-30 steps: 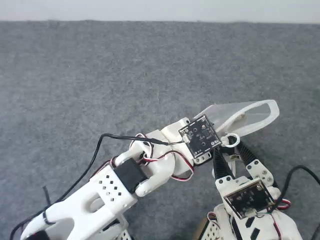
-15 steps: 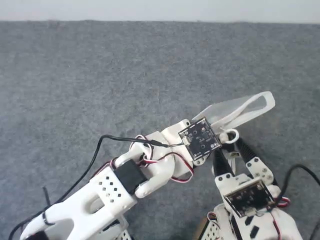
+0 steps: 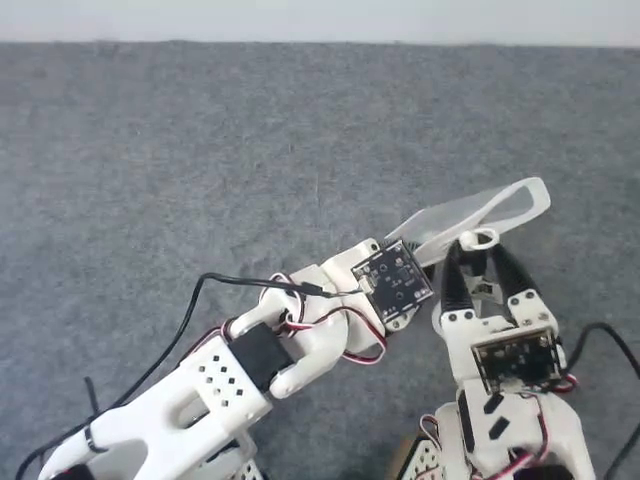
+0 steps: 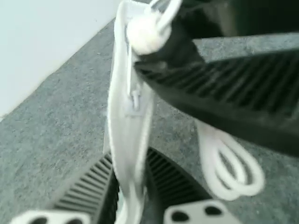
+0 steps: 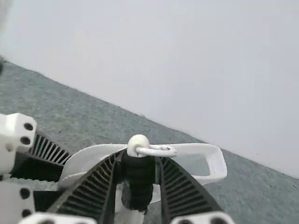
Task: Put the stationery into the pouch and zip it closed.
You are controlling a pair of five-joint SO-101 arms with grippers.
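Black ribbed fingers [image 5: 93,191] of my right gripper [image 5: 139,163] are squeezed tight on a black ridged piece [image 5: 138,178]. A white bead [image 5: 138,144] with a thin ring [image 5: 161,150] sits right at the fingertips. What that piece is, I can't tell. Over at my left gripper [image 4: 131,182], the jaws are nipped together on an edge of the translucent white pouch [image 4: 127,107], which stands thin between them. My two grippers sit just beside each other, and the pouch runs away beyond both fingertips, over the grey carpet [image 3: 200,150]. My left wrist view catches a looped white cord [image 4: 209,149] hanging beneath the right gripper's finger. My right wrist view gives the pouch rim curving into a loop behind the bead. From the high view, the pouch slants off past both grippers.
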